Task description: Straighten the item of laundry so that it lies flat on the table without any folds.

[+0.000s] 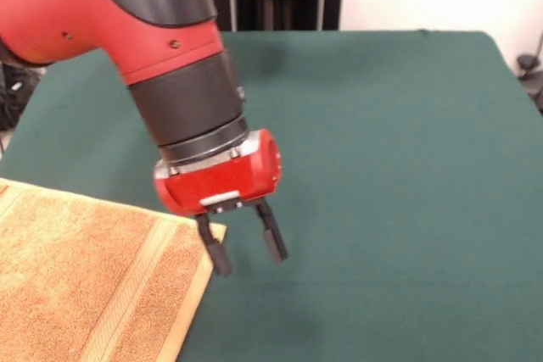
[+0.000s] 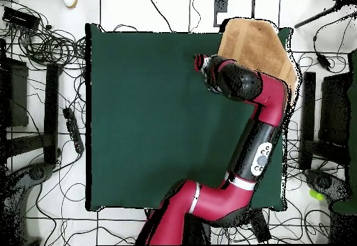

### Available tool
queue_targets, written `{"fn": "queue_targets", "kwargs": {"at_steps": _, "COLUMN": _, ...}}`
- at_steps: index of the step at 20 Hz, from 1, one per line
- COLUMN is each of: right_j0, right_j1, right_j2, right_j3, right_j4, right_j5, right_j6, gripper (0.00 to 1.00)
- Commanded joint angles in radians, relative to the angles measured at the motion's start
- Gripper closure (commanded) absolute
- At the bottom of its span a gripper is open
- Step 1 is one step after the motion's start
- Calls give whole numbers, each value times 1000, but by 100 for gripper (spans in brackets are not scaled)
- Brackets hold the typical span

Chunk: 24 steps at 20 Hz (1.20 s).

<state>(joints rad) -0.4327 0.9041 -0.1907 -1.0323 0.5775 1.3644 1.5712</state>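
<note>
The orange-tan towel [image 1: 76, 277] lies spread on the green table [image 1: 390, 125] at the lower left of the front view, running off the picture's edge. Its paler stripe [image 1: 127, 294] and hem show near its right side. My gripper [image 1: 246, 252] is open and empty, fingers pointing down, just beside the towel's near corner [image 1: 216, 228]. One finger [image 1: 217, 256] stands in front of that corner; I cannot tell if it touches. In the overhead view the towel [image 2: 254, 41] lies at the table's [image 2: 139, 118] top right corner, partly hidden by my arm, with the gripper [image 2: 200, 63] at its left edge.
Cables and dark equipment [image 2: 42, 55] surround the table on the floor in the overhead view. Black stands [image 1: 280, 2] rise behind the table's far edge in the front view. My arm [image 2: 258, 132] reaches along the table's right side.
</note>
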Motion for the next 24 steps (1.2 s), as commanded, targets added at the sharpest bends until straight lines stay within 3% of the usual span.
{"fn": "queue_targets", "kwargs": {"at_steps": 1, "right_j0": 17, "right_j1": 72, "right_j2": 29, "right_j3": 163, "right_j4": -20, "right_j5": 120, "right_j6": -185, "gripper": 0}}
{"fn": "queue_targets", "kwargs": {"at_steps": 3, "right_j0": 32, "right_j1": 100, "right_j2": 63, "right_j3": 147, "right_j4": -12, "right_j5": 97, "right_j6": -157, "gripper": 0}}
{"fn": "queue_targets", "kwargs": {"at_steps": 7, "right_j0": 30, "right_j1": 79, "right_j2": 31, "right_j3": 132, "right_j4": -71, "right_j5": 216, "right_j6": -82, "gripper": 0}}
{"fn": "queue_targets", "kwargs": {"at_steps": 17, "right_j0": 15, "right_j1": 111, "right_j2": 18, "right_j3": 98, "right_j4": -102, "right_j5": 290, "right_j6": -199, "gripper": 0}}
{"fn": "queue_targets", "kwargs": {"at_steps": 21, "right_j0": -39, "right_j1": 65, "right_j2": -101, "right_j3": 73, "right_j4": -258, "right_j5": 545, "right_j6": -171, "gripper": 0}}
{"fn": "queue_targets", "kwargs": {"at_steps": 24, "right_j0": -56, "right_j1": 86, "right_j2": -114, "right_j3": 15, "right_j4": -334, "right_j5": 604, "right_j6": -166, "gripper": 0}}
